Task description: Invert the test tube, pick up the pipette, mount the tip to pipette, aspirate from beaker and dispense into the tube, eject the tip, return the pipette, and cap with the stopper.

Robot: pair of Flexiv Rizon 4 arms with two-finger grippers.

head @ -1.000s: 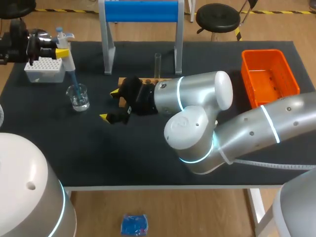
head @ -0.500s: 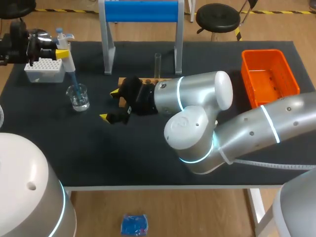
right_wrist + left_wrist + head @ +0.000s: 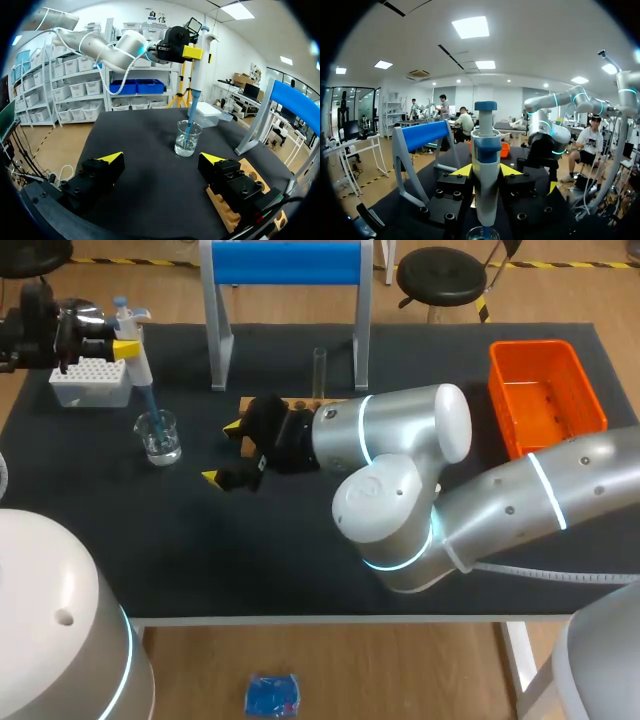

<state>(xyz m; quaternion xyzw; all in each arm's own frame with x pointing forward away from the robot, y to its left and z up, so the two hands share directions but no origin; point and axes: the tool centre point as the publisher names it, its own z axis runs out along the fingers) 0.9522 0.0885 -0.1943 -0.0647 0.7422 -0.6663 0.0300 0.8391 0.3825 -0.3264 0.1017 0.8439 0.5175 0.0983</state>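
While the left hand (image 3: 485, 171) is clamped on the pipette (image 3: 485, 192), one yellow fingertip pressing each side of its white barrel, the pipette hangs upright with its blue plunger cap above the fingers. Its blue tip (image 3: 188, 131) reaches down into the glass beaker (image 3: 159, 437), which holds a little clear liquid and stands on the dark surface (image 3: 200, 540) directly under this hand. Just behind the beaker, near the surface's far left corner, sits the white tip box (image 3: 90, 382).

Near the middle of the surface, the right hand (image 3: 161, 158) hangs low with its fingers spread wide apart and nothing between them. The beaker and pipette stand ahead of it, well apart from it. Beside one of its fingers lies the wooden rack (image 3: 250, 175), and in that rack the test tube (image 3: 319, 372) stands upright. Behind the rack rises a blue-topped stand (image 3: 285, 265). An orange basket (image 3: 545, 390) rests at the surface's far right.
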